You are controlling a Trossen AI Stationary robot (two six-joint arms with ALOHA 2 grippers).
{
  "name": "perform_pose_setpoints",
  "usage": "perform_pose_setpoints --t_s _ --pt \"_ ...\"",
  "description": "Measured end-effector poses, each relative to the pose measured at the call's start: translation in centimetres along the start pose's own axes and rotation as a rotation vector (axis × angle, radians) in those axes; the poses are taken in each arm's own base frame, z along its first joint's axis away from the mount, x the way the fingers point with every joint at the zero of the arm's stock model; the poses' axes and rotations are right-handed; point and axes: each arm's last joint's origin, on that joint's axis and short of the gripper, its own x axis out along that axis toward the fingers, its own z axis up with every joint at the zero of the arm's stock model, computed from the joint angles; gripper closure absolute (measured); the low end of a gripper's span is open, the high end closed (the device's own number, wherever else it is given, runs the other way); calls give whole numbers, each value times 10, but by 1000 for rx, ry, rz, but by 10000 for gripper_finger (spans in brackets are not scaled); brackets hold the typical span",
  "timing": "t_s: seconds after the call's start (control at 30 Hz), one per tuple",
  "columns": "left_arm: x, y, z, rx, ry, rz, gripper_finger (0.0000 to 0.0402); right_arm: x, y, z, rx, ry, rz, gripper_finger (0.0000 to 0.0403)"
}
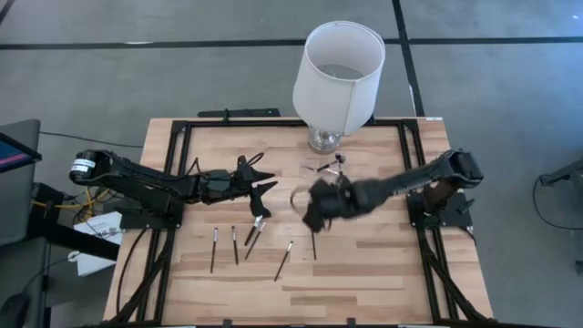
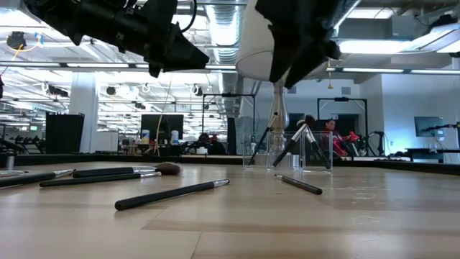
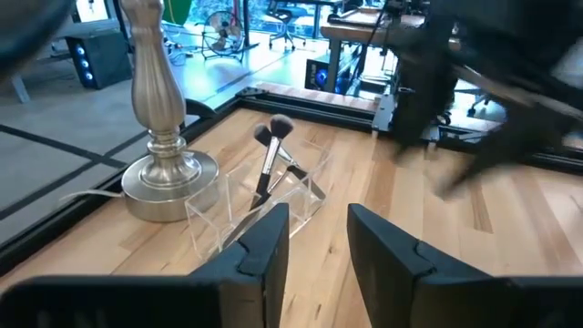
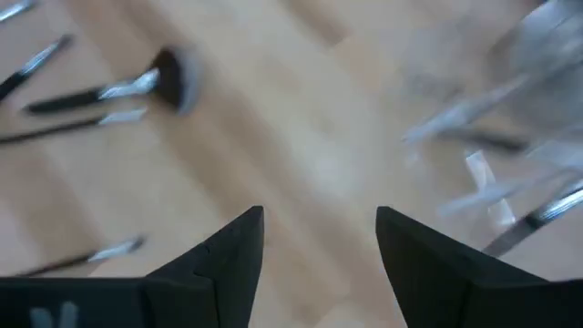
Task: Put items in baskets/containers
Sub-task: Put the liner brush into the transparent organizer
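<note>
Several slim dark makeup brushes lie flat on the wooden table, one of them with a wider head. The clear tray stands by the lamp base, and two brushes lean in it, bristles up. My left gripper is open and hovers above the table, left of the tray and beyond the loose brushes. My right gripper is also open, raised over the table just near of the tray, above one loose brush. Neither gripper holds anything.
A big white lampshade on a metal base stands at the table's far edge, right behind the tray. A black frame runs round the table. Bare wood lies toward the near edge. People and office furniture show beyond the table.
</note>
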Motion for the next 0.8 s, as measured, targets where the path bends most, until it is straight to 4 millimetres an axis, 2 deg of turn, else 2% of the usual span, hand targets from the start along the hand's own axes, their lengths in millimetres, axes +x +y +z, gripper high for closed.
perform_pose_setpoints --t_s 0.13,0.27,0.4,0.5,0.8 --pt "0 0 0 0 0 0 291 11 31 -32 68 30 -18 198" --pt "0 0 0 4 0 0 291 29 48 -53 128 -4 -88 200" --pt "0 0 0 4 0 0 291 54 55 -64 157 -56 -170 207" --pt "0 0 0 4 0 1 291 71 63 -71 180 -42 -159 214" --pt "0 0 0 11 0 1 291 107 71 -95 316 -12 -221 225"
